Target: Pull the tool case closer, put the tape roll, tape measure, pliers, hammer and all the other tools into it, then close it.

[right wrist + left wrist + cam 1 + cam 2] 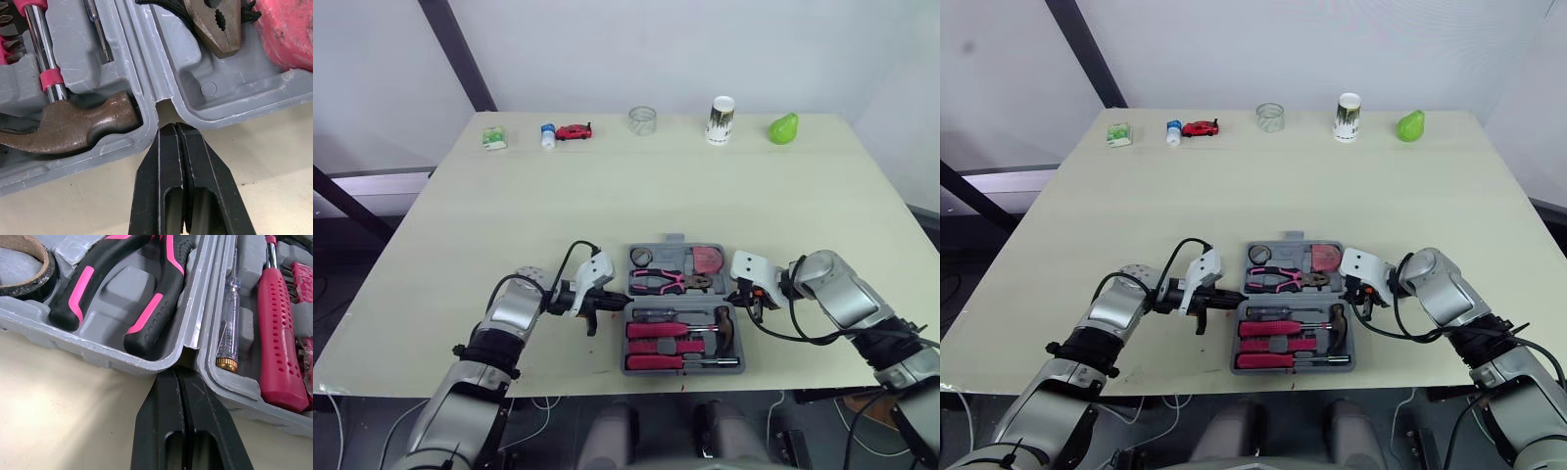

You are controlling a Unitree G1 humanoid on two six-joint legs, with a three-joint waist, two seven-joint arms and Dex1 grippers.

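The grey tool case [676,241] lies open flat near the table's front edge. Its far half holds the tape roll [641,257], the pink-handled pliers [668,283] and the red tape measure [707,259]. The near half holds the hammer [725,328] and pink screwdrivers [661,330]. My left gripper [182,382] is shut, its tips at the hinge notch on the case's left side, beside a clear tester screwdriver [229,328]. On the right side, my right gripper [175,132] is shut with its tips at the hinge notch, by the hammer head [73,125].
Along the table's far edge stand a green packet [493,138], a small bottle [548,135], a red toy car [575,131], a glass [643,120], a paper cup [721,119] and a green pear [783,128]. Bare tabletop lies between them and the case.
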